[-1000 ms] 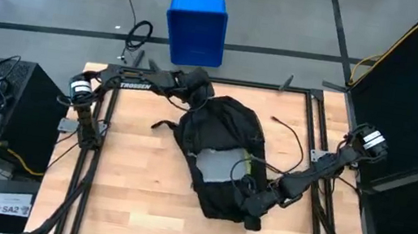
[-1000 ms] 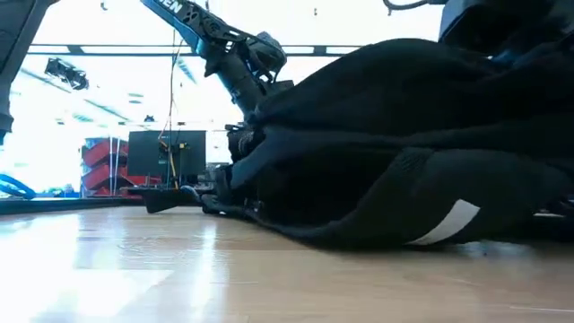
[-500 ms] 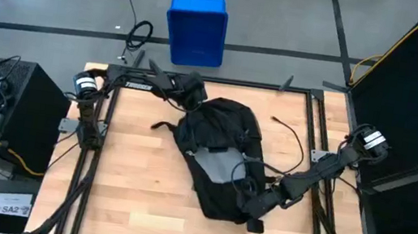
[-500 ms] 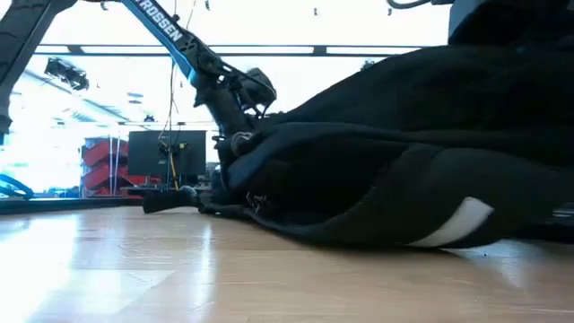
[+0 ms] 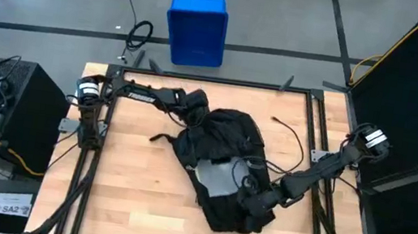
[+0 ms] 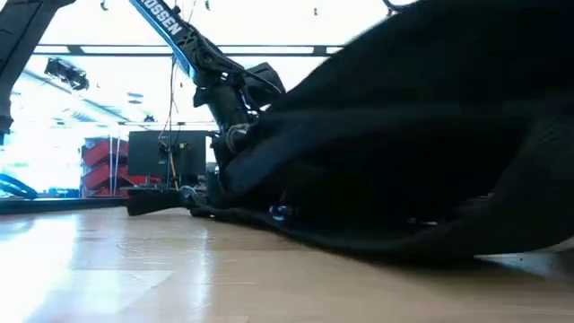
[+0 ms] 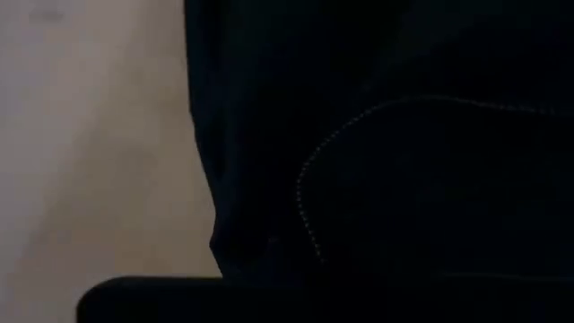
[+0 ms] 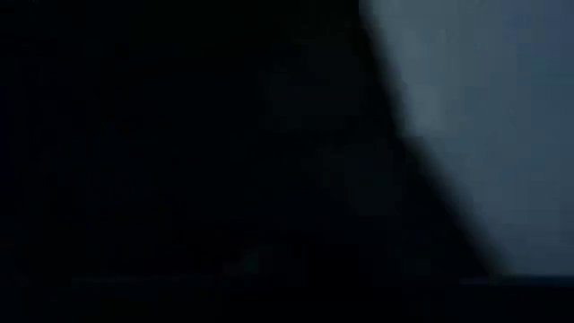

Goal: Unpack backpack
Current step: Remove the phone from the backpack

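On tabletop (image 5: pixel 126 179) center, backpack (image 5: pixel 221 147) lies flat; bare wood left and front. Left gripper (image 5: pixel 198 109) at its far edge, right gripper (image 5: pixel 250 206) at near-right edge; cannot tell either's finger state.

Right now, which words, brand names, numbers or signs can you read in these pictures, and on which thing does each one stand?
"ROSSEN": white letters on the left arm, low view; the first letter is cut off.
"SA2": on a white label at the floor, left of the table, high view.
White lettering on the left arm in the high view: too small to read.
The backpack: no readable text.
Both wrist views: none.
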